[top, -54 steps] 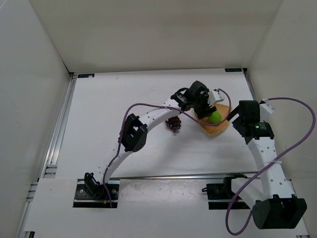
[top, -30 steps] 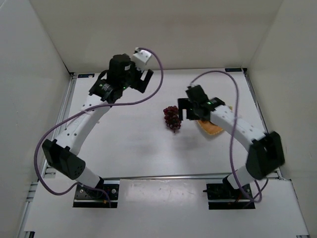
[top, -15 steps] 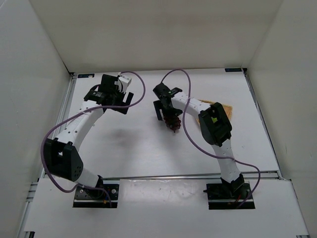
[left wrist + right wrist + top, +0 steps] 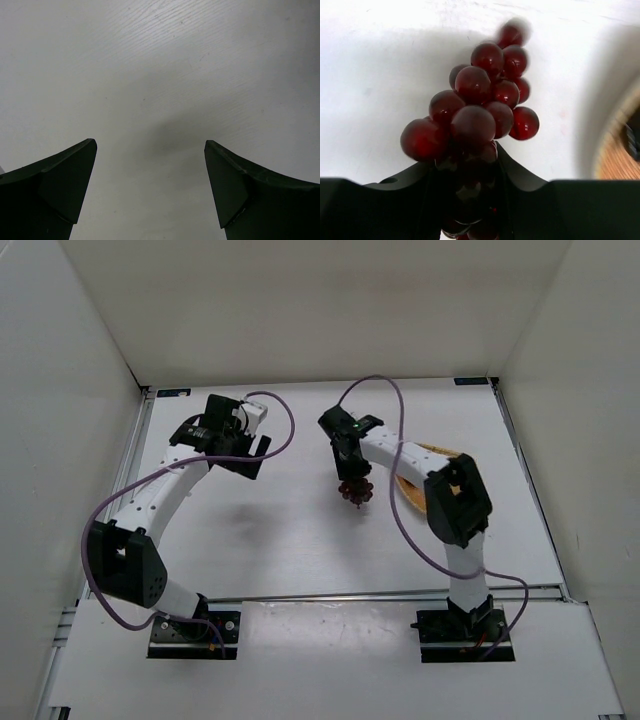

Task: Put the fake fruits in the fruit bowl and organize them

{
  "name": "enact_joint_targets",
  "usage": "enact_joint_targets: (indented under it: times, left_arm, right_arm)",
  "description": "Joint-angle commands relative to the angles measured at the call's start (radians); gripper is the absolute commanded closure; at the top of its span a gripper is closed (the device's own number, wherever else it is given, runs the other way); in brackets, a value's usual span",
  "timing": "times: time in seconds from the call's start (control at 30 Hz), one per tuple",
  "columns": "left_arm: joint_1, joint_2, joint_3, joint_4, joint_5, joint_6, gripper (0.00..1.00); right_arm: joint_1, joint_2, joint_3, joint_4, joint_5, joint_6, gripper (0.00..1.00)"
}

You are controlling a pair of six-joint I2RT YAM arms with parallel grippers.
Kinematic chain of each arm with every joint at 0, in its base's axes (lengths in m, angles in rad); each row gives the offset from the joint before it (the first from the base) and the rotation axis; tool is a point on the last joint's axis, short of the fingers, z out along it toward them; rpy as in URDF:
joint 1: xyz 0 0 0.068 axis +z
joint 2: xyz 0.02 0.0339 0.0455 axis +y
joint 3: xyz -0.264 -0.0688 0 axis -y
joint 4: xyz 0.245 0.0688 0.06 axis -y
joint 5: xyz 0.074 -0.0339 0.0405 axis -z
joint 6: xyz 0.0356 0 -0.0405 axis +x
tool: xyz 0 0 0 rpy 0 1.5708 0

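Right fingers (image 4: 516, 170): clamped tight on the top of the grape bunch (image 4: 480, 105), with dark red grapes bulging out past both tips.
Grape bunch: hangs down and away from my right fingers, at the middle of the overhead view (image 4: 354, 490). I cannot tell whether its lowest grapes touch the table (image 4: 300, 540).
Fruit bowl (image 4: 615, 145): a woven tan-orange rim at the right edge of my right wrist view, just right of the grapes. From overhead (image 4: 410, 496) it sits right of centre, mostly hidden under my right arm (image 4: 455, 500).
Inside the bowl: something dark at the frame edge, too cut off to name.
Left fingers (image 4: 65, 185): spread wide, nothing between them, only bare white table below.
Left arm (image 4: 160, 495): in the upper left of the overhead view, well apart from the grapes and the bowl.
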Motion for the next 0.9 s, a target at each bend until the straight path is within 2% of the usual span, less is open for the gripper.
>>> enact_joint_targets:
  times: [0.0, 0.1, 0.27, 0.47, 0.6, 0.87]
  left_arm:
    - [0.002, -0.056, -0.003, -0.014, 0.015, -0.007, 0.0]
    - [0.002, -0.056, -0.012, -0.014, 0.015, -0.016, 0.0]
    - [0.002, -0.047, -0.021, -0.014, 0.035, -0.025, 0.0]
    - [0.002, -0.037, -0.021, -0.014, 0.035, -0.034, 0.0]
    - [0.002, -0.037, -0.03, -0.024, 0.035, -0.034, 0.0]
    - [0.002, -0.037, -0.039, -0.024, 0.035, -0.053, 0.0]
  right_arm:
    - [-0.038, -0.259, -0.041, 0.051, 0.032, 0.045, 0.75]
    - [-0.113, -0.425, -0.138, 0.063, 0.053, 0.054, 0.75]
    - [-0.242, -0.56, -0.312, 0.063, 0.107, 0.074, 0.75]
    - [-0.415, -0.681, -0.46, 0.039, 0.133, 0.27, 0.75]
    - [-0.501, -0.726, -0.557, 0.082, 0.115, 0.355, 0.76]
    - [-0.512, -0.645, -0.579, 0.143, 0.073, 0.402, 0.76]
